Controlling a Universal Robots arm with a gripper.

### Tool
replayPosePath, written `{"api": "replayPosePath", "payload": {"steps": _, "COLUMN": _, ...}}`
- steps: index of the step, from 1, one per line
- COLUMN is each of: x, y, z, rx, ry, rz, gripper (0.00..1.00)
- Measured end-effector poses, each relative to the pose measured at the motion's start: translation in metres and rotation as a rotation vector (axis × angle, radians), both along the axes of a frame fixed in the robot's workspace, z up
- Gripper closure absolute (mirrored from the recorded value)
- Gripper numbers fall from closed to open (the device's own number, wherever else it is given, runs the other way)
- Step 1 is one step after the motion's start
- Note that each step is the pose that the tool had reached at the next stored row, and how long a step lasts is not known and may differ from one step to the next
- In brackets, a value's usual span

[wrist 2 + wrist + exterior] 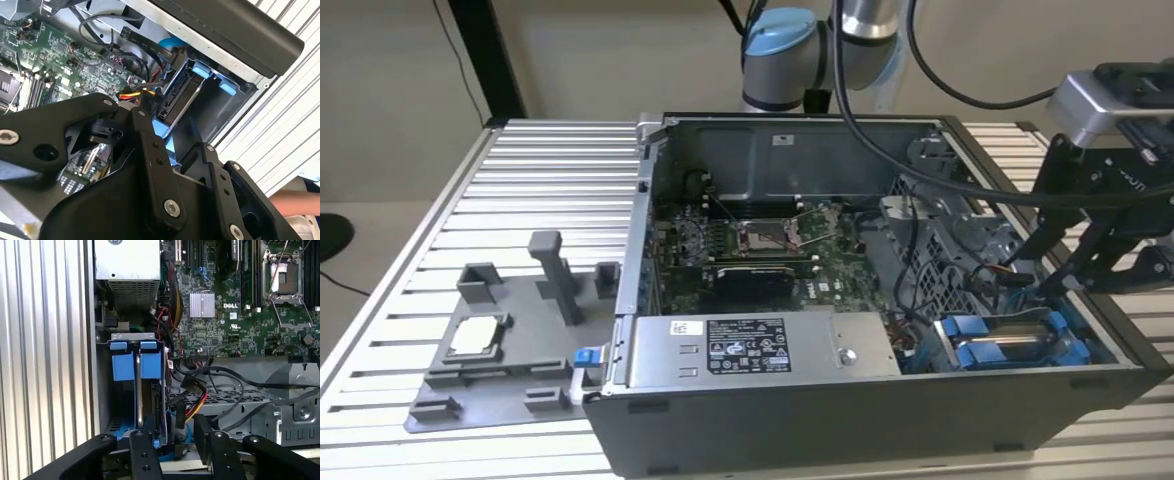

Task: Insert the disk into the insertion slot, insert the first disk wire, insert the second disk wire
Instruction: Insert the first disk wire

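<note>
My gripper [172,437] is at about the height of the computer case's rim, on the exterior view's right. In the first wrist view its two fingers [145,455] stand spread, with a clear gap between them. In that gap I see the black plug [180,422] of the red, yellow and black wires [196,405]. The gap looks wider than the plug, so I judge that the fingers are around it and not pinching it, probably placed so to guide or press it toward the disk. The disk [138,395] stands on its edge inside the insertion slot [131,336], with its blue carrier [125,367] just beside the slot's metal rim, so I take the first step as done. It stands upright because the slot takes it that way, and this turns its connector end to the gripper. Whether the plug is fully seated I cannot tell, because the fingers hide the joint. In the second wrist view a flat black cable [167,47] with a blue end lies near the same end of the disk; I cannot tell if it is connected. Further out, the motherboard [747,240] lies on the floor of the case and the long power supply box [747,345] runs along the wall nearest the exterior camera. Outside, on the ribbed table [534,170], a grey tray [520,400] holds a small square chip [474,337], well apart from this work.
</note>
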State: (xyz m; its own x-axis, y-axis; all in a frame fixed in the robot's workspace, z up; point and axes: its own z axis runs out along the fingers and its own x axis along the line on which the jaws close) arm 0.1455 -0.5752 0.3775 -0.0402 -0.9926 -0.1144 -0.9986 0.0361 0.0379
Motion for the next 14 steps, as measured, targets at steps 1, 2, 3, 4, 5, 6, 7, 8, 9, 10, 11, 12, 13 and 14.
{"api": "replayPosePath", "payload": {"steps": 1, "x": -0.0001, "y": 0.0000, "z": -0.0012, "rx": 0.0027, "ry": -0.0001, "rz": -0.001, "gripper": 0.00}}
{"api": "replayPosePath", "payload": {"steps": 2, "x": -0.0002, "y": 0.0001, "z": -0.0024, "rx": 0.0050, "ry": -0.0002, "rz": -0.003, "gripper": 0.00}}
{"api": "replayPosePath", "payload": {"steps": 3, "x": -0.0005, "y": 0.0002, "z": -0.0037, "rx": 0.0070, "ry": -0.0002, "rz": -0.007, "gripper": 0.00}}
{"api": "replayPosePath", "payload": {"steps": 4, "x": -0.0008, "y": 0.0004, "z": -0.0050, "rx": 0.0091, "ry": -0.0002, "rz": -0.011, "gripper": 0.00}}
{"api": "replayPosePath", "payload": {"steps": 5, "x": -0.0010, "y": 0.0006, "z": -0.0063, "rx": 0.0112, "ry": -0.0001, "rz": -0.014, "gripper": 0.00}}
{"api": "replayPosePath", "payload": {"steps": 6, "x": -0.0014, "y": 0.0007, "z": -0.0078, "rx": 0.0129, "ry": -0.0002, "rz": -0.017, "gripper": 0.00}}
{"api": "replayPosePath", "payload": {"steps": 7, "x": -0.0020, "y": 0.0008, "z": -0.0093, "rx": 0.0137, "ry": -0.0002, "rz": -0.021, "gripper": 0.00}}
{"api": "replayPosePath", "payload": {"steps": 8, "x": -0.0028, "y": 0.0009, "z": -0.0106, "rx": 0.0141, "ry": -0.0002, "rz": -0.024, "gripper": 0.00}}
{"api": "replayPosePath", "payload": {"steps": 9, "x": -0.0036, "y": 0.0010, "z": -0.0118, "rx": 0.0147, "ry": -0.0002, "rz": -0.027, "gripper": 0.00}}
{"api": "replayPosePath", "payload": {"steps": 10, "x": -0.0045, "y": 0.0010, "z": -0.0129, "rx": 0.0158, "ry": -0.0002, "rz": -0.030, "gripper": 0.00}}
{"api": "replayPosePath", "payload": {"steps": 11, "x": -0.0055, "y": 0.0011, "z": -0.0141, "rx": 0.0179, "ry": -0.0002, "rz": -0.033, "gripper": 0.00}}
{"api": "replayPosePath", "payload": {"steps": 12, "x": -0.0062, "y": 0.0011, "z": -0.0154, "rx": 0.0204, "ry": -0.0002, "rz": -0.034, "gripper": 0.00}}
{"api": "replayPosePath", "payload": {"steps": 13, "x": -0.0066, "y": 0.0011, "z": -0.0163, "rx": 0.0224, "ry": -0.0002, "rz": -0.036, "gripper": 0.00}}
{"api": "replayPosePath", "payload": {"steps": 14, "x": -0.0066, "y": 0.0011, "z": -0.0166, "rx": 0.0237, "ry": -0.0003, "rz": -0.036, "gripper": 0.00}}
